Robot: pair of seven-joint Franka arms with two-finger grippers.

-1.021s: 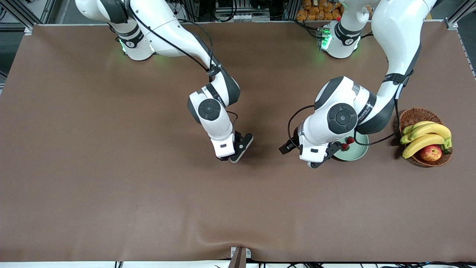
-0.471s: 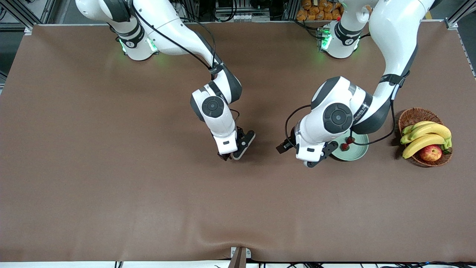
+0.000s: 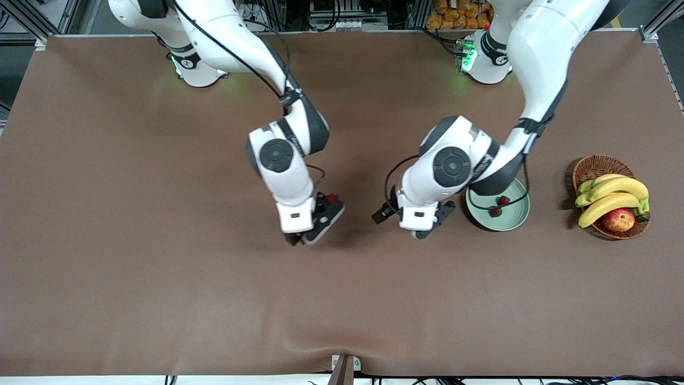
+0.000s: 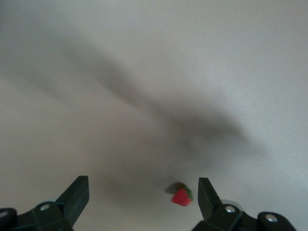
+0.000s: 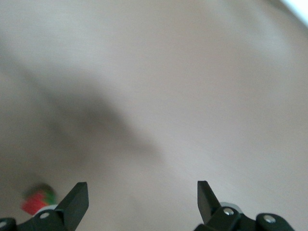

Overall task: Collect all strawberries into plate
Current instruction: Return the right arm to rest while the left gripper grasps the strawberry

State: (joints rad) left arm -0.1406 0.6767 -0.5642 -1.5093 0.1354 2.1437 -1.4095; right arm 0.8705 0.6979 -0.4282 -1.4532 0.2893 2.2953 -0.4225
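Note:
The pale green plate [image 3: 515,218] lies on the table near the left arm's end, with two strawberries [image 3: 503,200] [image 3: 495,212] in it. A third strawberry [image 3: 332,198] lies on the bare table between the two hands, close beside the right hand. My right gripper [image 3: 302,239] is open and empty over the table; in its wrist view [image 5: 143,195] the berry [image 5: 36,202] sits outside the jaws. My left gripper [image 3: 419,232] is open and empty, over the table beside the plate. In its wrist view [image 4: 143,192] the berry [image 4: 182,196] shows between the fingers, farther off.
A brown wicker basket [image 3: 593,167] with bananas [image 3: 612,195] and a red-yellow apple [image 3: 618,219] stands at the left arm's end, beside the plate. The table's brown mat [image 3: 160,267] has a ripple at its front edge.
Both arms swung toward the right arm's end. The left hand moved off the plate, which now shows almost whole. The right hand shifted and uncovered the third strawberry beside it.

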